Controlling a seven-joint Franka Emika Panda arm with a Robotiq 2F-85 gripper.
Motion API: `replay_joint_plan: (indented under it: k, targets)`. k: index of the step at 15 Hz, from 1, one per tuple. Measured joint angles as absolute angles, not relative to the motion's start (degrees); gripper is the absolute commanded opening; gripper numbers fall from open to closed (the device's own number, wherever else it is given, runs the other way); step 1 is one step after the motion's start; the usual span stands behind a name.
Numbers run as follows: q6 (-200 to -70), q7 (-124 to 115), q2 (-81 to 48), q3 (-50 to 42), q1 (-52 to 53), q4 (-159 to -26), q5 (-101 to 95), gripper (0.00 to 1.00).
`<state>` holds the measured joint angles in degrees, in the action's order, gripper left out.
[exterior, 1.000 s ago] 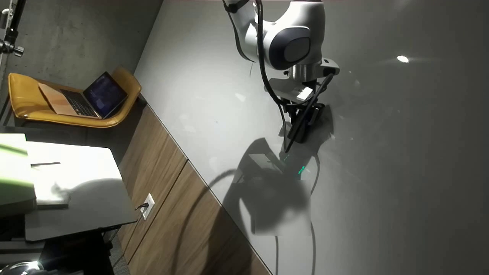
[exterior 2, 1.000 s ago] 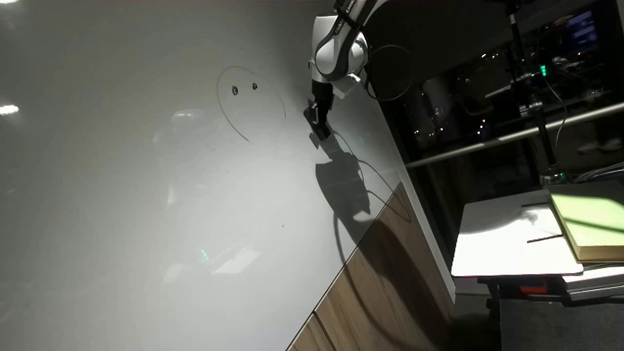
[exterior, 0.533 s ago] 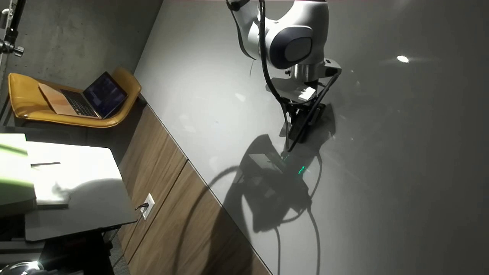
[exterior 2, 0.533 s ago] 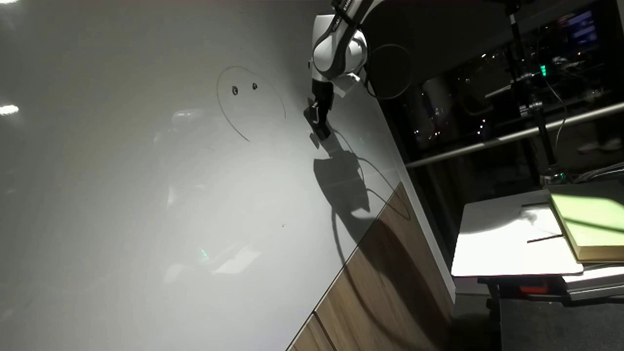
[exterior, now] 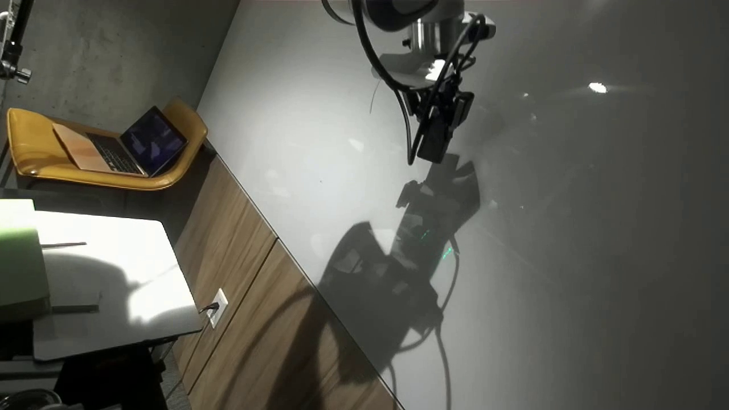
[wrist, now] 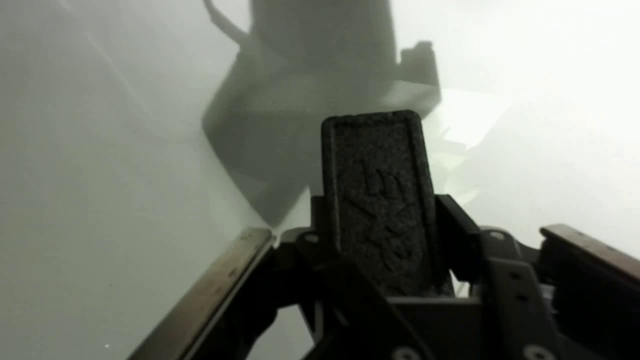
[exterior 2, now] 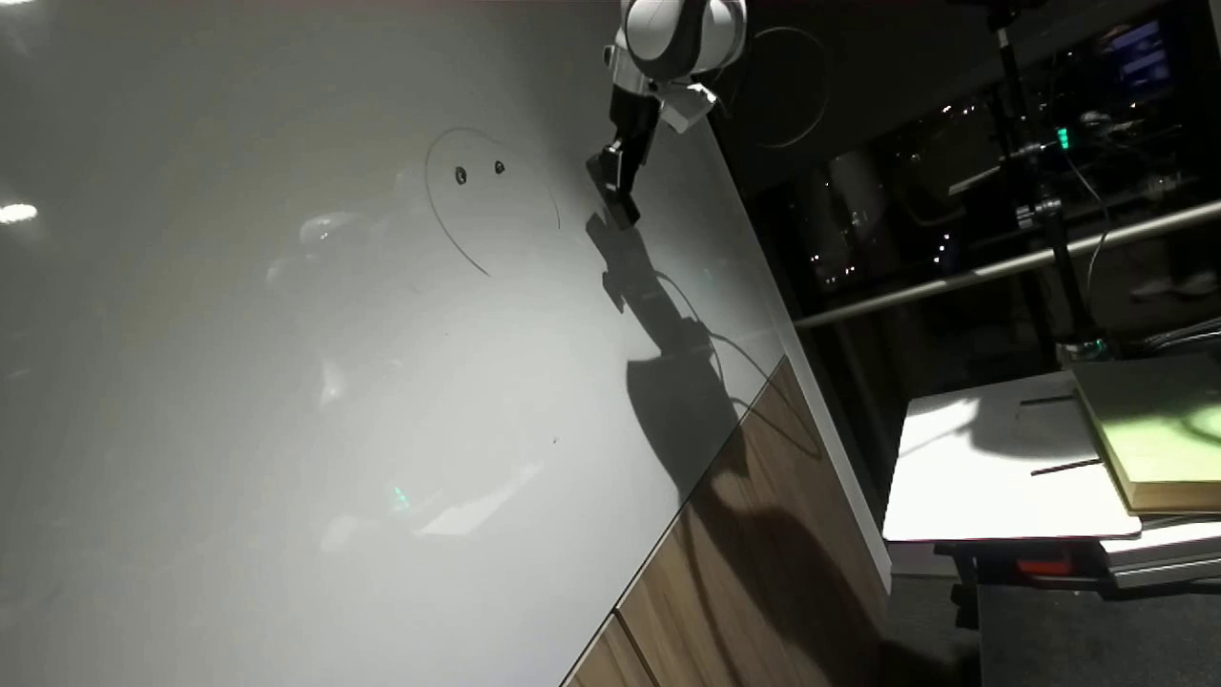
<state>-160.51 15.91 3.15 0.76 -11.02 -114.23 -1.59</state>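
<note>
My gripper [wrist: 382, 220] is shut on a dark grey, felt-like rectangular block [wrist: 379, 165] with raised edges and grooved marks, like a board eraser. Its fingers [wrist: 456, 235] press on the block's two long sides. In both exterior views the block [exterior: 435, 139] [exterior 2: 610, 196] hangs tilted below the gripper. It stands apart from the large glossy white board [exterior 2: 382, 401], with its shadow falling lower down. Left of the gripper, in an exterior view, the board bears a thin, open, face-like outline [exterior 2: 435, 205] with two dark eye marks [exterior 2: 461, 176] [exterior 2: 499, 168].
Wood panels [exterior: 228, 228] run below the board, with a plugged white outlet [exterior: 218, 308]. A yellow chair [exterior: 34, 142] holds an open laptop [exterior: 154, 142]. A white-topped table [exterior 2: 992, 496] carries a thick green book [exterior 2: 1145, 434] and thin dark sticks [exterior 2: 1065, 468]. Black cables [exterior: 370, 45] hang along the arm.
The arm and gripper have risen in both exterior views, carrying the block away from the board. The block's shadow now lies farther from it. The grip looks the same.
</note>
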Motion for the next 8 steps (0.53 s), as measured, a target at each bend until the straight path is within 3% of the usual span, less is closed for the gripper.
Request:
replay_joint_plan:
  k: [8]
  targets:
    - [-151.71,9.6,27.8,2.36,-4.3,-127.17,-3.9,0.28]
